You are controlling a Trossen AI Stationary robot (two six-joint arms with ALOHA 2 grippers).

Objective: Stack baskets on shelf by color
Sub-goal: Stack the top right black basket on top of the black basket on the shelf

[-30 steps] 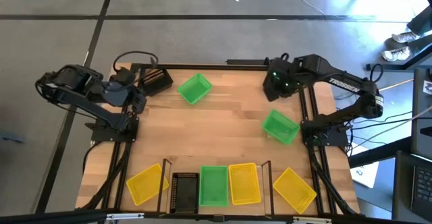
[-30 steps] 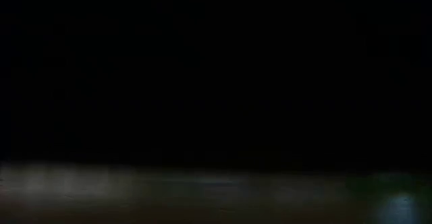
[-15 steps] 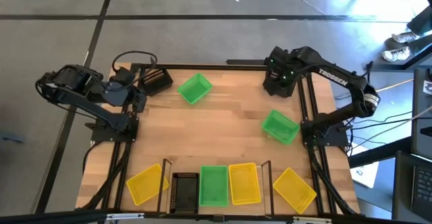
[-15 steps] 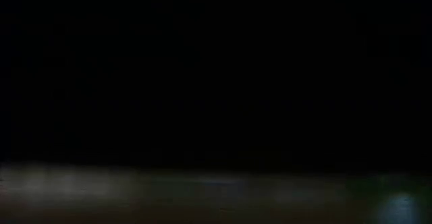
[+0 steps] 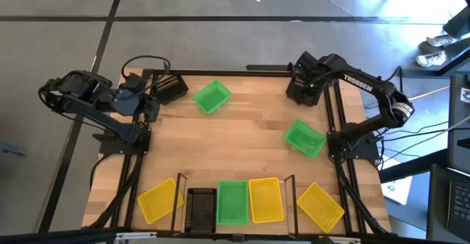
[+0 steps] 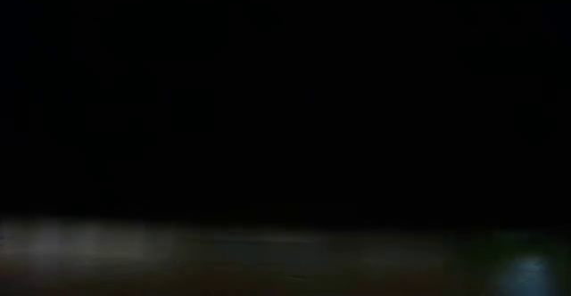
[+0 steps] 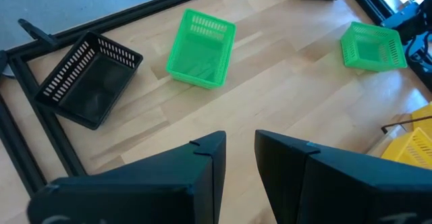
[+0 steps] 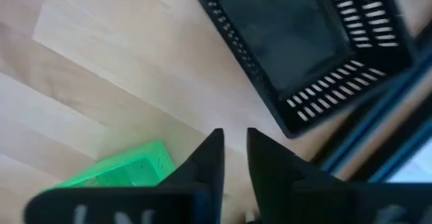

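Black perforated plastic basket [image 8: 307,45] lies on the wooden table [image 5: 250,130] just ahead of the right pincer [image 8: 230,153], whose fingers stand narrowly parted, grasping nothing.

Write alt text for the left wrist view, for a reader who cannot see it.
The left tool hovers with its two dark fingers slightly apart above the light wooden tabletop, holding nothing. Beyond it lie a black perforated plastic basket by the table's black metal frame, a bright green perforated plastic basket near the middle, and a second green basket farther off.
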